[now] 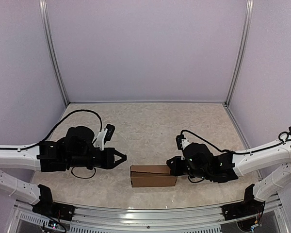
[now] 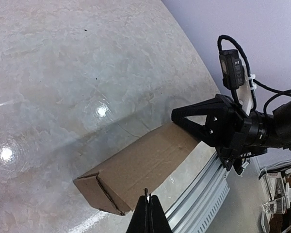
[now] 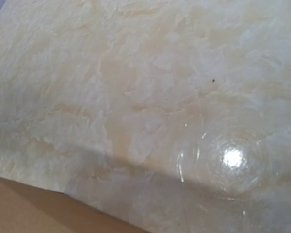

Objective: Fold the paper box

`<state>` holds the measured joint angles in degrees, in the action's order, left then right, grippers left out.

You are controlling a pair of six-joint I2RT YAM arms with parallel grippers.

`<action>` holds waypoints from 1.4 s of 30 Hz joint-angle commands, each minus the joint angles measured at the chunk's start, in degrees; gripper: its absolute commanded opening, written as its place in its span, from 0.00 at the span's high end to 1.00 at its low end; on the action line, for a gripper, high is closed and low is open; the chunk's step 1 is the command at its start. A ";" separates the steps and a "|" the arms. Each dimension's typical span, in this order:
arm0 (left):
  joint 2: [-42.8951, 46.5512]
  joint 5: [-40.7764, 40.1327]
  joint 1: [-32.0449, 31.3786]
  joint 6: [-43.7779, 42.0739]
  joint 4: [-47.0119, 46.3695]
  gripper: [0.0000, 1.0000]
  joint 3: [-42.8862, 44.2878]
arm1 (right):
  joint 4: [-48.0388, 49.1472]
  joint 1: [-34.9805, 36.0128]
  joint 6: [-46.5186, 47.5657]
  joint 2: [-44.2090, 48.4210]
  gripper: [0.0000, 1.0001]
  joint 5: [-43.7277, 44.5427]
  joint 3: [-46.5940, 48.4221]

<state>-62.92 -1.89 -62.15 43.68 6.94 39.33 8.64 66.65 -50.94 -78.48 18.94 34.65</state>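
Observation:
The paper box [image 1: 153, 175] is a small closed brown carton lying lengthwise near the table's front edge. In the left wrist view the paper box [image 2: 140, 167] shows its tucked end flap facing the camera. My left gripper [image 1: 122, 157] is shut and empty, its tip just left of the carton's left end and apart from it; its fingertips [image 2: 148, 201] are pressed together. My right gripper [image 1: 171, 166] is shut, its tip against the carton's right end, also visible as the right gripper [image 2: 178, 116]. In the right wrist view its fingers are out of frame; only a box edge [image 3: 19, 211] shows.
An aluminium rail [image 1: 145, 213] runs along the near table edge, close in front of the carton, shown as the rail [image 2: 203, 194] in the left wrist view. Lilac walls enclose the marbled tabletop [image 1: 150, 126]. A black cable [image 1: 72, 116] loops over the left arm.

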 commanded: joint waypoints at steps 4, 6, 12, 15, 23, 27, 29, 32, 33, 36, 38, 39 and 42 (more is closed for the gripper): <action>-4.68 13.09 3.48 -0.22 -14.79 1.00 -2.62 | -4.88 0.87 0.11 -1.51 1.00 -1.85 -2.39; -6.60 14.77 3.60 -0.02 -17.39 1.00 -3.37 | -4.81 0.86 0.06 -1.57 1.00 -1.81 -2.48; -14.08 17.43 3.67 5.30 -28.46 1.00 -10.16 | -4.21 0.99 -0.34 -2.19 1.00 -2.27 -2.83; -18.59 19.16 3.63 8.12 -34.47 1.00 -13.51 | -4.14 1.02 -0.48 -2.48 1.00 -2.44 -2.84; -23.33 19.22 3.49 9.80 -37.63 1.00 -16.77 | -4.67 1.13 0.11 -2.22 1.00 -2.06 -1.45; -22.34 17.83 3.53 8.08 -34.18 1.00 -15.84 | -5.38 1.08 2.19 0.62 1.00 -1.52 0.11; -21.92 17.08 3.44 7.23 -31.96 1.00 -15.05 | -7.26 1.08 3.89 2.09 1.00 -0.95 1.84; -21.60 16.41 3.52 6.46 -30.13 1.00 -14.43 | -9.62 1.07 6.08 5.20 1.00 -1.05 3.39; -21.56 16.13 3.48 6.12 -29.55 1.00 -14.29 | -10.22 1.09 6.73 6.44 1.00 -1.02 3.58; -21.30 15.54 3.44 5.64 -28.49 1.00 -14.18 | -12.69 1.09 7.96 9.67 1.00 -0.75 3.75; -21.20 15.52 3.49 5.78 -28.55 1.00 -14.19 | -13.41 1.09 8.85 11.63 1.00 -2.26 3.47; -21.12 15.51 3.46 5.80 -28.56 1.00 -14.15 | -13.47 1.05 9.43 12.59 1.00 -3.52 3.14; -21.11 15.39 3.44 5.86 -28.65 1.00 -14.18 | -14.01 1.03 9.93 15.01 1.00 -6.01 1.66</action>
<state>-82.83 15.46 -58.59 50.85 -31.90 26.44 -1.69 67.24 -43.27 -66.26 16.40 37.01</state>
